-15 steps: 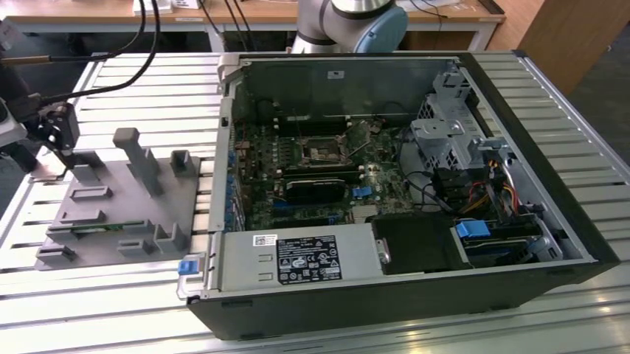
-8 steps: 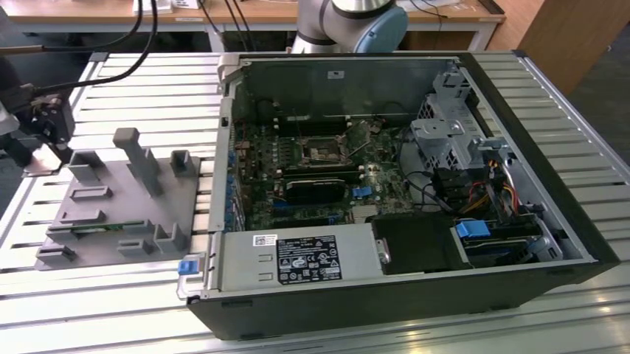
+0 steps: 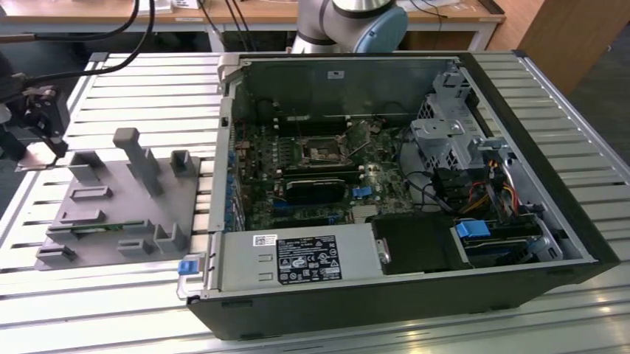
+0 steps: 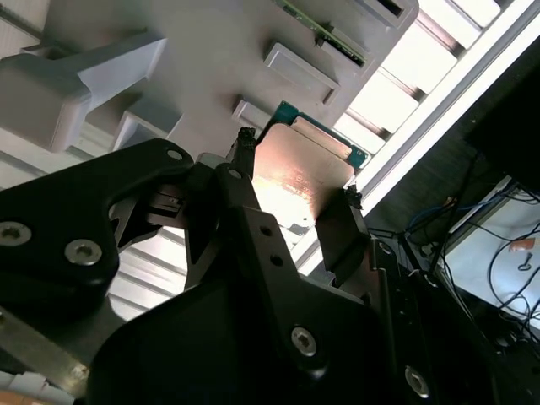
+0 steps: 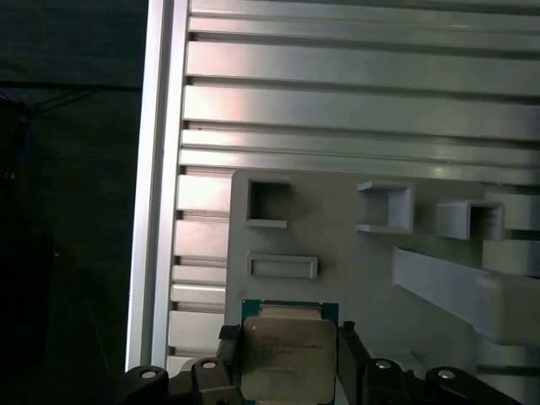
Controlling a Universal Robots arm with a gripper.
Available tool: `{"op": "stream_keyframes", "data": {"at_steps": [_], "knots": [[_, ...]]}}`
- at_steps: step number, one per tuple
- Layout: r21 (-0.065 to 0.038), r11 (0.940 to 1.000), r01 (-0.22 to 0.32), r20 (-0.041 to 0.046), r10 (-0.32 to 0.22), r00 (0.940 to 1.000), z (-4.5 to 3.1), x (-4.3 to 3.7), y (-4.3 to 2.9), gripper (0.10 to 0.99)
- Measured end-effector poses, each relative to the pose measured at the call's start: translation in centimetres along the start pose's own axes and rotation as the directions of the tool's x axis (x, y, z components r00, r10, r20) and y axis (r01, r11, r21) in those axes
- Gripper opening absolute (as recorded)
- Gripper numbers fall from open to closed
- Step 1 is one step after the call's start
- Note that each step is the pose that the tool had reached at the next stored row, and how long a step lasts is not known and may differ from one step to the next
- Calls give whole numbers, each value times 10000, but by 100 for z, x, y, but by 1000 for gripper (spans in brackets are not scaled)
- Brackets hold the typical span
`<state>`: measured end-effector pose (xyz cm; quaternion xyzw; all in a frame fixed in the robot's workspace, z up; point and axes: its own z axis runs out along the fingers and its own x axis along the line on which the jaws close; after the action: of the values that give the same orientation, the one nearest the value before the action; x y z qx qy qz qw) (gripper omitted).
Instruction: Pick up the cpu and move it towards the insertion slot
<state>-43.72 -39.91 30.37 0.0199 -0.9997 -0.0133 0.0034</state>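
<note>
tool (image 4: pixel 297 173): clamped on cpu (image 5: pixel 287 363), two opposite edges.
cpu: thin, light, stiff; probably fragile, so an edge hold suits.
insertion slot (image 3: pixel 323 151): well apart from tool.

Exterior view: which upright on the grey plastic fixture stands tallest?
The narrow post, standing between a squat block and a shorter post; it rises clearly above both.

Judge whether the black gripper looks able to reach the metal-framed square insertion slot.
Probably yes: the black computer case lies open, nothing covers the insertion slot, and the gripper holds the silvery cpu.
</note>
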Motion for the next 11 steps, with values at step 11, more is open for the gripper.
{"op": "stream_keyframes", "data": {"at_steps": [11], "knots": [[0, 10000, 0, 1, 0, 10000, -103, 0, 8, 541]]}}
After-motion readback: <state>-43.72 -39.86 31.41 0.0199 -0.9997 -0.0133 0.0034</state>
